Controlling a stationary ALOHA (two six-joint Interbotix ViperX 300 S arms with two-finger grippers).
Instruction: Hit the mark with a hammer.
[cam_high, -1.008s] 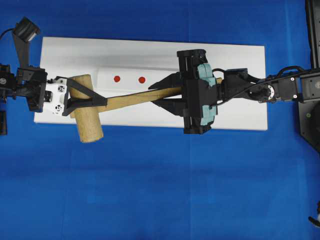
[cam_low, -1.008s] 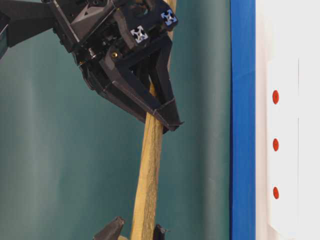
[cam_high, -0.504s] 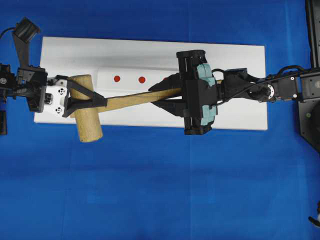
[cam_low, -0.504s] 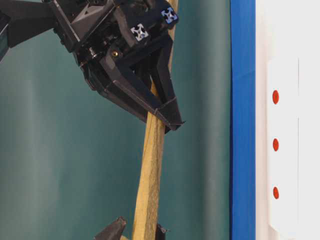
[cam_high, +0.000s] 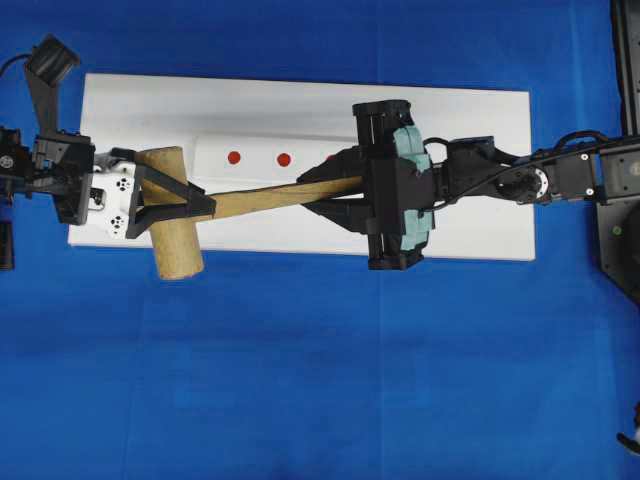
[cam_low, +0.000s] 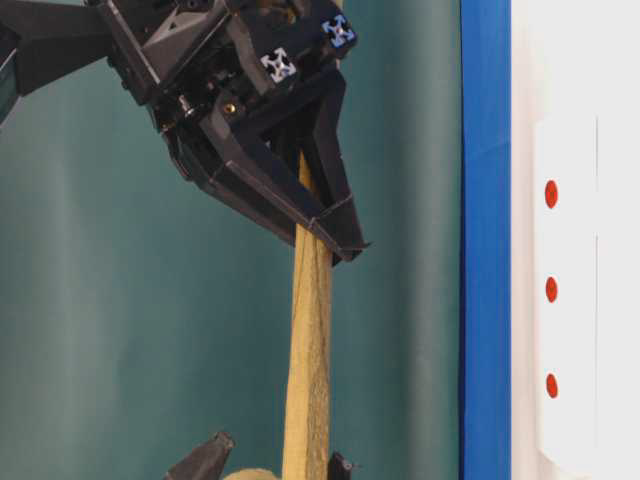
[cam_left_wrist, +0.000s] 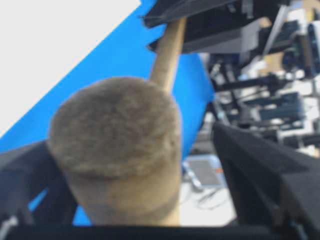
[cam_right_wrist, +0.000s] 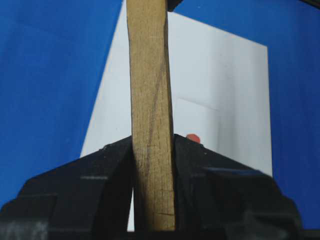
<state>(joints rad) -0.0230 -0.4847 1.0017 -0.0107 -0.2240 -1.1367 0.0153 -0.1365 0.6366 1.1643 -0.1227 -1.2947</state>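
Our right tool (cam_right_wrist: 152, 200) hides a red mark (cam_high: 234, 157), clamped on the hammer (cam_high: 260, 200); our left tool (cam_high: 190, 205) gapes around its head.

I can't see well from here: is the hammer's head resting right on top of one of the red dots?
No. In the overhead view the hammer has its head left of the two visible red dots, covering neither.

Hammer (cam_high: 190, 215): bare light wood, matt; head end grain rough, handle face smooth with visible grain. Board (cam_high: 480, 120): white, smooth, faintly glossy. Table cover (cam_high: 300, 380): blue cloth, matt, with slight creases. Grippers (cam_high: 335, 188): black matt plastic; left wrist (cam_high: 112, 195) housing white plastic.
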